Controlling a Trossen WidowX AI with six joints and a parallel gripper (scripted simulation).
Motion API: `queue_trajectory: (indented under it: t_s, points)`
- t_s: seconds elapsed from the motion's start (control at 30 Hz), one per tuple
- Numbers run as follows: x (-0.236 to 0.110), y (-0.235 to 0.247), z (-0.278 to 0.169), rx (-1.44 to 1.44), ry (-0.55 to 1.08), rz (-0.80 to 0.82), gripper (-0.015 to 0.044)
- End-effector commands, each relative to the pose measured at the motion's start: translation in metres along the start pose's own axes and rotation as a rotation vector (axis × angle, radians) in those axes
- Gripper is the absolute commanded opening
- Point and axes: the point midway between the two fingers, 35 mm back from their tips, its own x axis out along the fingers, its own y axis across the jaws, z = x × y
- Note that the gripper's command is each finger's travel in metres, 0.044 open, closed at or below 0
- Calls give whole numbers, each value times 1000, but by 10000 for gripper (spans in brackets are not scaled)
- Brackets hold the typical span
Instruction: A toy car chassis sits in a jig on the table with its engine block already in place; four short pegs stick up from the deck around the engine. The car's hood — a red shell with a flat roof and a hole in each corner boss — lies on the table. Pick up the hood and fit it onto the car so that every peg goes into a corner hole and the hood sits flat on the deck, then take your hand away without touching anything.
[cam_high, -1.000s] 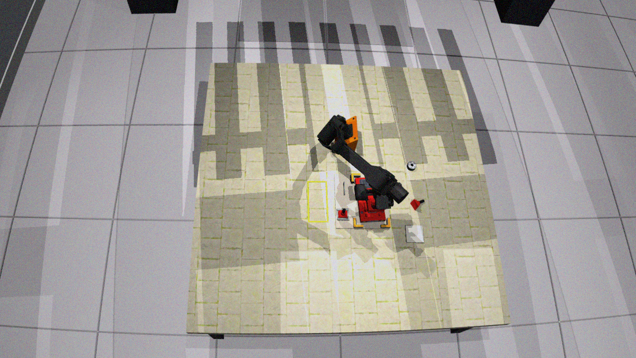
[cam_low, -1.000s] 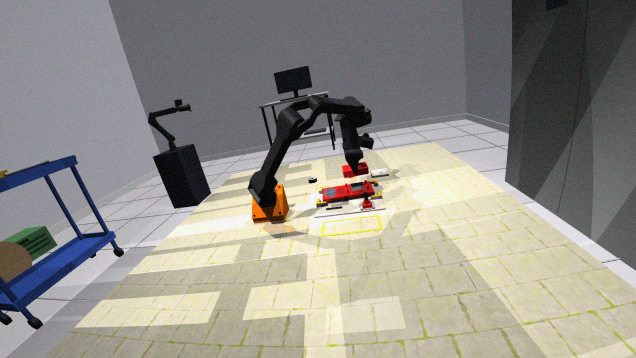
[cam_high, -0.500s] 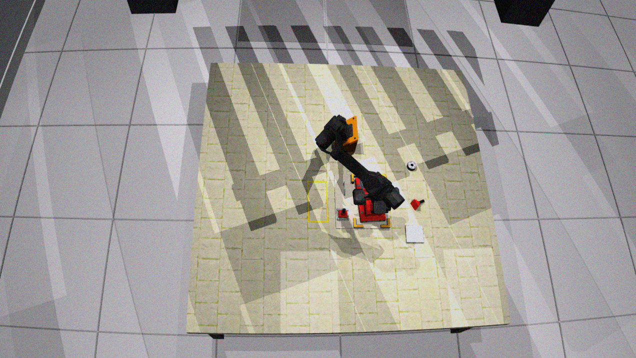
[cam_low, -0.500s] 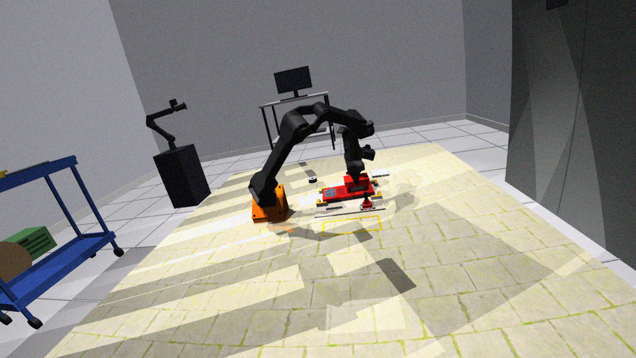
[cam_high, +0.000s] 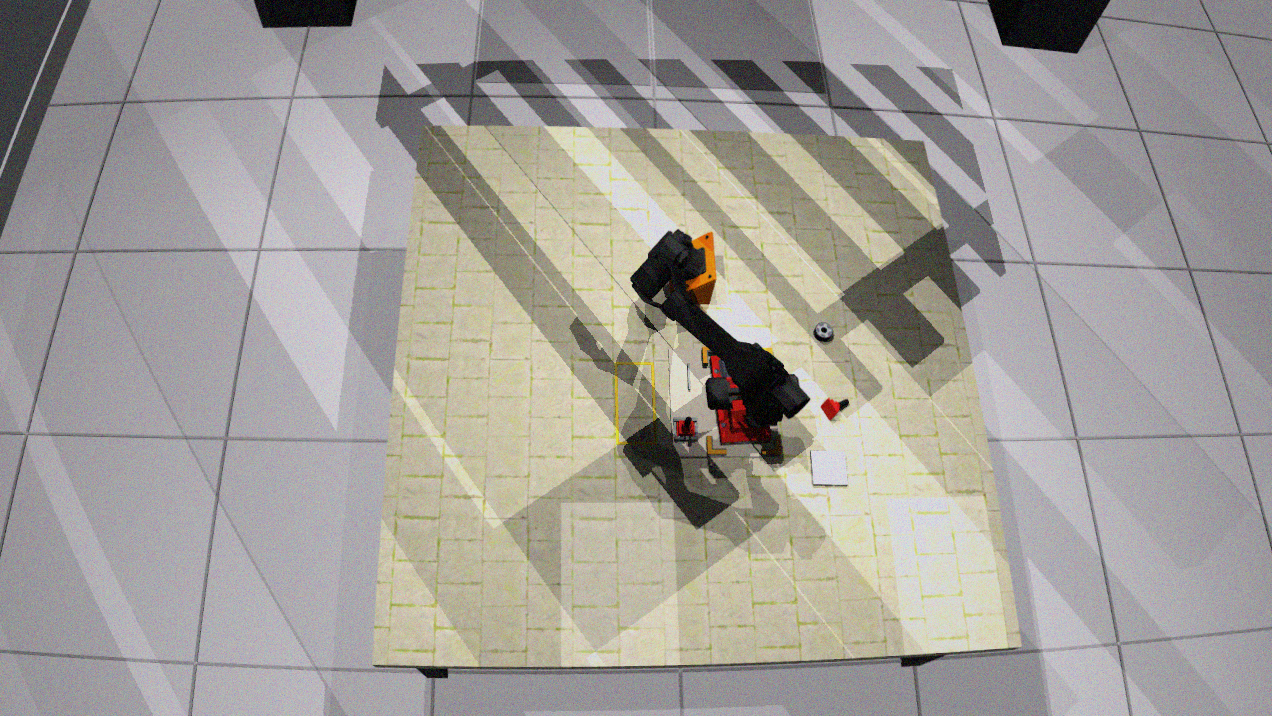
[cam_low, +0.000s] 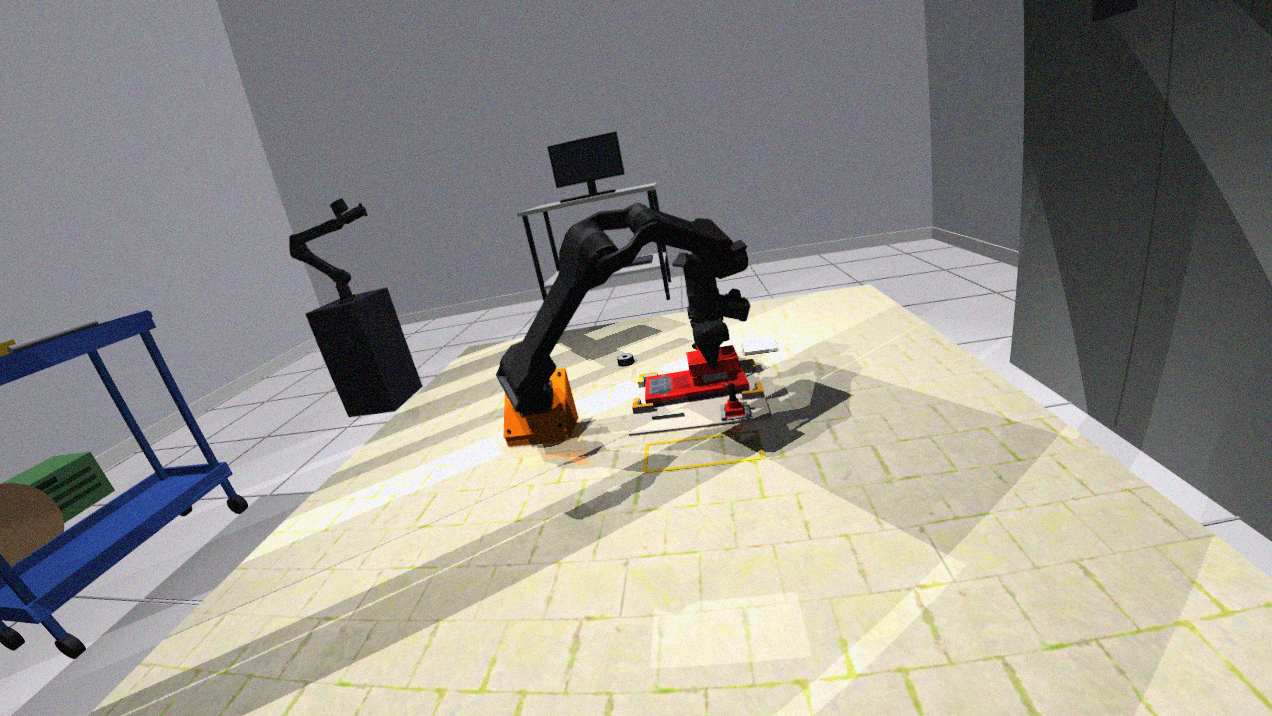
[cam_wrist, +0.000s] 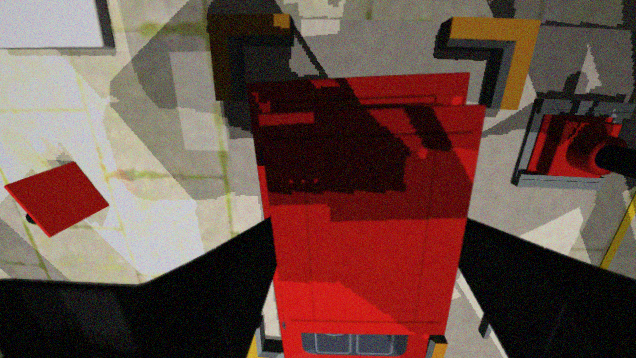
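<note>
Wrist: hood (cam_wrist: 370, 200) over jig (cam_wrist: 505, 60), perhaps seated

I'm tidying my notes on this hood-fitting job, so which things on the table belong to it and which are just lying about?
Part of the job: gripper, red hood, car chassis, jig corner brackets.

Lying about: white tile, small red wedge, dark ring, red block in grey tray, yellow outline.

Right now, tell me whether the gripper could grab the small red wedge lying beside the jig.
Probably not yet. The gripper is shut on the hood, low over the chassis. The red wedge lies nearby with open table between, but the fingers are occupied.
</note>
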Motion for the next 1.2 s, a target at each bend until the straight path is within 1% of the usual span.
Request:
queue_trajectory:
  t_s: [0.0,1.17]
  points:
    - [0,0,0,-3,-4,-2,0]
    - [11,1,0,-3,-4,-2,0]
